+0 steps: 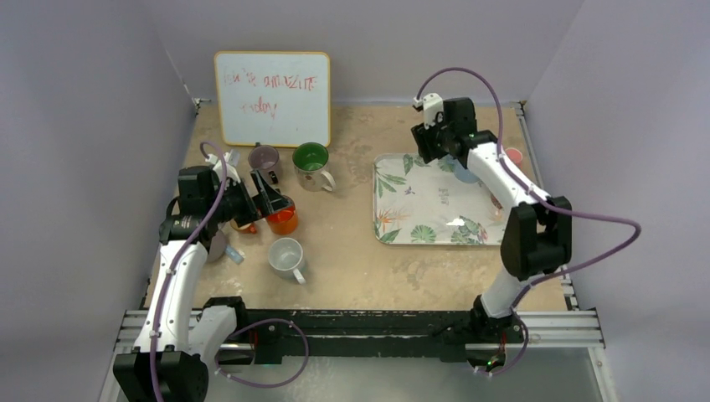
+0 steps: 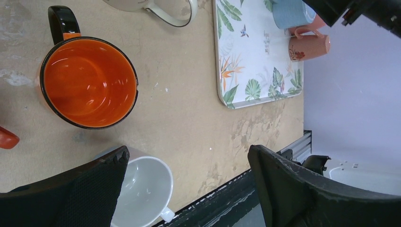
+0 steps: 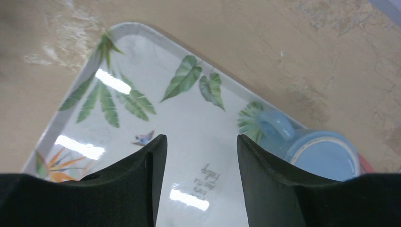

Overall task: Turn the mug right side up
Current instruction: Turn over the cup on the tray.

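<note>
Left claw (image 2: 188, 152) released beside orange mug (image 2: 90, 82); right claw (image 3: 201, 142) released over tray (image 3: 151, 61) corner, blue mug (image 3: 321, 156) near.

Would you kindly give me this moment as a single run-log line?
left gripper: open, empty, beside upright orange ceramic mug | right gripper: open, empty, above leaf-print tray, near light-blue mug
</note>
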Tool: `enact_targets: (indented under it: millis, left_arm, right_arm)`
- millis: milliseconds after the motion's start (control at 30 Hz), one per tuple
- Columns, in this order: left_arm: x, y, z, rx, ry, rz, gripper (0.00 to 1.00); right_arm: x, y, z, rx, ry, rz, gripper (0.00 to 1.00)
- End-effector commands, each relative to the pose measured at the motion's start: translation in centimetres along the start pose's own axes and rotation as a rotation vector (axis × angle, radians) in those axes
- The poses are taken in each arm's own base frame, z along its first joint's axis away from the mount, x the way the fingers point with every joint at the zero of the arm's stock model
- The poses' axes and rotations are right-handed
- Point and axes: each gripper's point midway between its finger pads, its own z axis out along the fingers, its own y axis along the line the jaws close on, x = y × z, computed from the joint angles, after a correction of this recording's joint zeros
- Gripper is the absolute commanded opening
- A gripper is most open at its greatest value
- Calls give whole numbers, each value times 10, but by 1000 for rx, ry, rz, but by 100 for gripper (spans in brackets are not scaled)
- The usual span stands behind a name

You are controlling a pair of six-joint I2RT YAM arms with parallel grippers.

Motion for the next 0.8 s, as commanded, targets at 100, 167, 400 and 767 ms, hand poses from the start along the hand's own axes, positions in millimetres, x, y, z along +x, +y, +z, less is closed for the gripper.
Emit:
enact_targets:
  millis: [100, 167, 400, 767]
  left_arm:
    - [-3, -6, -3, 25, -17, 53, 96]
    - [-2, -5, -3, 23, -13, 51, 96]
    - [-2, -5, -3, 20, -12, 52, 96]
    - [-2, -3, -2, 12, -5, 49, 96]
  right_arm:
    - [7, -40, 12, -53, 153, -93, 57]
    - [11, -48, 17, -48, 200, -122, 57]
    - [22, -71, 27, -29, 298, -255, 53]
    - [52, -82, 50, -109, 444, -272, 53]
